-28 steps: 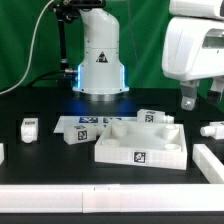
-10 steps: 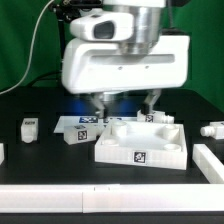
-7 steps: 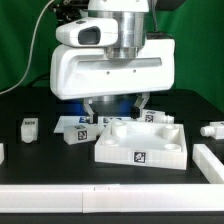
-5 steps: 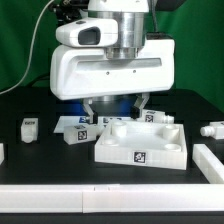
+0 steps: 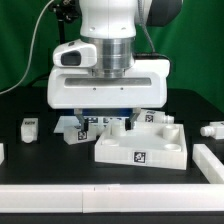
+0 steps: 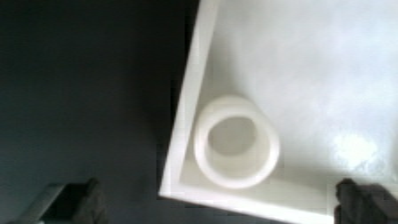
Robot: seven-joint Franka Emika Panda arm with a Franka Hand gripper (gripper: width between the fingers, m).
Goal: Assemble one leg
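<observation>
two dark fingers (image 6: 71, 200) show in the wrist view. claw (image 6: 217, 200) state? (m.)

spread wide, nothing held. under the gap: a round corner socket (image 6: 237, 148) of the tray-like piece (image 5: 140, 150), with dark table (image 5: 40, 160) beside it. (r.)

leg? (m.)

one leg (image 5: 29, 127) stands alone on the table toward the exterior view's left, well apart from the claw. second leg (image 5: 72, 136) at the front edge of the marker board (image 5: 62, 122). one more leg (image 5: 155, 117) just behind the tray-like piece, another off to the exterior view's right. arm (image 5: 108, 60) hangs over that piece's far corner on the exterior view's left. (r.)
</observation>
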